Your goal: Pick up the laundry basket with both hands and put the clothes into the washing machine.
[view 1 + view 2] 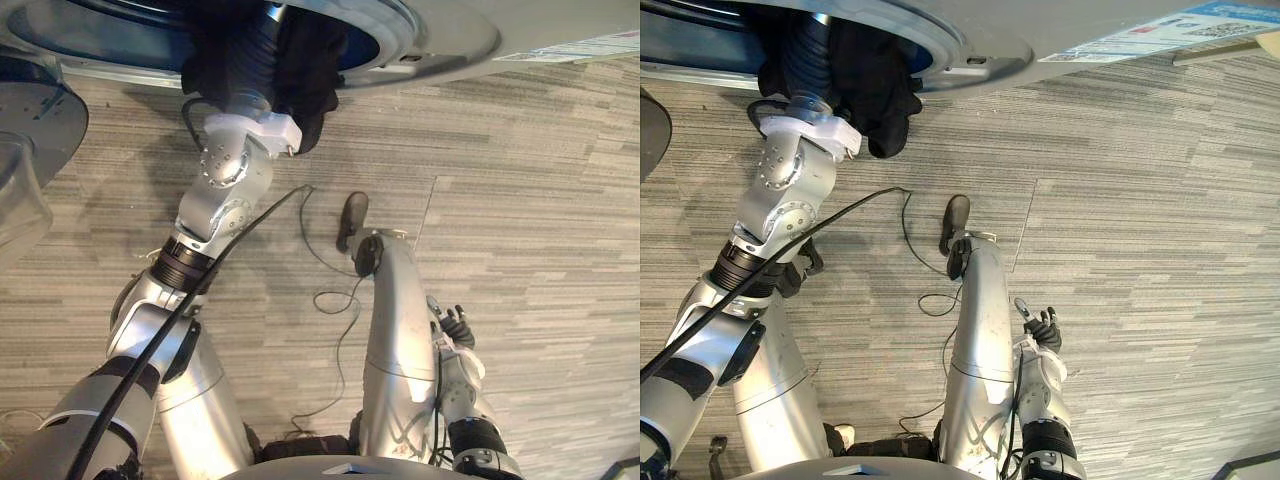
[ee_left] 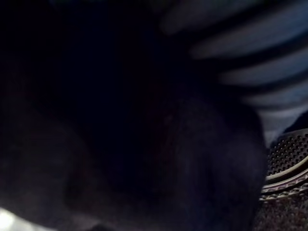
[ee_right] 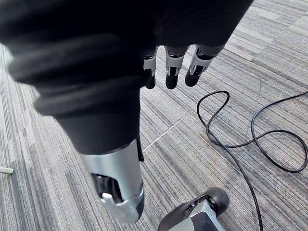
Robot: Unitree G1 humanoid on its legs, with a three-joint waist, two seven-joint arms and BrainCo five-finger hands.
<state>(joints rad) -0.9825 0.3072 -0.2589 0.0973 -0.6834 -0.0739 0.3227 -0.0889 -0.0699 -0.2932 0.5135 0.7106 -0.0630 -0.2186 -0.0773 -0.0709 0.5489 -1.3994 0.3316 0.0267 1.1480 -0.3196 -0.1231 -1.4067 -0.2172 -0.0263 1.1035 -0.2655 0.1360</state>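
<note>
Left hand (image 1: 258, 40) inside the opening of the washing machine (image 1: 440, 45), buried in dark clothes (image 1: 875, 90) that bunch at the opening and spill partly out of it, long axis running from the drum (image 2: 286, 154) outward; grip impossible to tell under the cloth. Right hand (image 1: 1040, 330) well apart from the washing machine, low at the side, relaxed open and empty, so left clearly nearer for the push inward. Label (image 1: 1160, 35) on the washing machine beside the opening, blue-banded, print too small to read.

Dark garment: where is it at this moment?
The dark garment hangs at the washing machine's round door rim, top left of centre in the left eye view, against the left arm reaching inside.
</note>
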